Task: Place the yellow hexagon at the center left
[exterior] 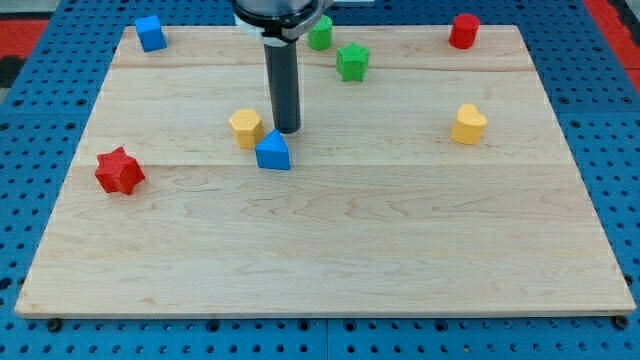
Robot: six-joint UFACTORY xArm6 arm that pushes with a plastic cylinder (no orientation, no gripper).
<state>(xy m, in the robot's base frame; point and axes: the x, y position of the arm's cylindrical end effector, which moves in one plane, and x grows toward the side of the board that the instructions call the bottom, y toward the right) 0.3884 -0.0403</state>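
A red star (120,171) is sitting at the tabletop's (330,260) left edge, near where the yellow hexagon (245,128) is meant to go. The hexagon is lying left of centre. My tip (287,131) is resting just to its right, above a blue block (272,150), so a leftward push looks lined up. There are no fingers here, only a bare rod holding nothing.

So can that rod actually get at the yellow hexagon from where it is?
Probably yes: my tip sits just right of the yellow hexagon, nothing between them; the blue block lies below the path.
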